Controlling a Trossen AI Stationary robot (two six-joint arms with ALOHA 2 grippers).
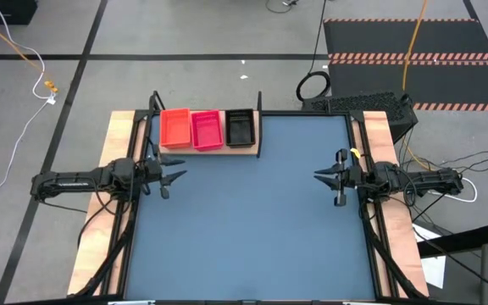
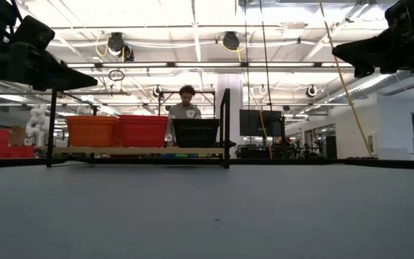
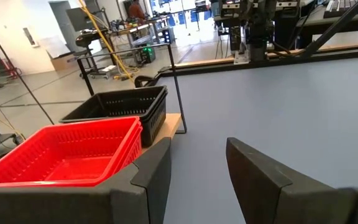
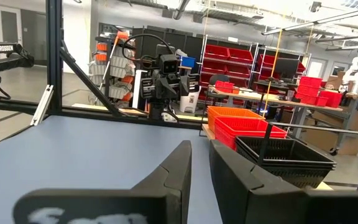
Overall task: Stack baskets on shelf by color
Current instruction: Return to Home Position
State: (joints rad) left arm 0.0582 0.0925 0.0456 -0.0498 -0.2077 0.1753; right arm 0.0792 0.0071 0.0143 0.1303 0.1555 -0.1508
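Three stacks of baskets stand side by side on the pale wooden shelf (image 1: 227, 146) at the table's far left: orange-red (image 1: 174, 129), pink-magenta (image 1: 207, 130) and black (image 1: 240, 128). They rest by their bottoms on the board. The low view shows them in a row: orange-red (image 2: 92, 131), pink-magenta (image 2: 142, 131), black (image 2: 196, 133). My left gripper (image 1: 176, 180) hovers open and empty near the table's left edge, just on the near side of the shelf. My right gripper (image 1: 320, 177) hovers open and empty near the right edge. Both are above the table.
Thin black uprights (image 2: 226, 128) stand at the shelf's corners. The blue-grey table top (image 1: 252, 229) lies between the two arms. A person (image 2: 185, 108) is in the room behind the shelf. Wooden side strips (image 1: 392, 220) run along the table's edges.
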